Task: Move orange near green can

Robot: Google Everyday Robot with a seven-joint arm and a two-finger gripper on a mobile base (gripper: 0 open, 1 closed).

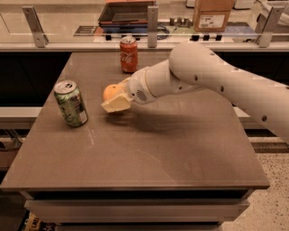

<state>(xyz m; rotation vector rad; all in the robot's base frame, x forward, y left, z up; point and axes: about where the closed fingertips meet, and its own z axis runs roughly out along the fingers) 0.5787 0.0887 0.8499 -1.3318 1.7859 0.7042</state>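
Observation:
The orange [110,91] is small, round and smooth, and sits between my gripper's cream fingers, held just above the table. My gripper [114,98] is shut on it, reaching in from the right on a white arm. The green can [71,103] stands upright on the left part of the table, with a white label patch and a silver top. The orange is a short gap to the right of the can and is apart from it.
A red cola can [128,54] stands upright at the back of the brown table [158,149], behind my gripper. A counter with metal posts, a dark tray [124,12] and a cardboard box [212,14] runs behind the table.

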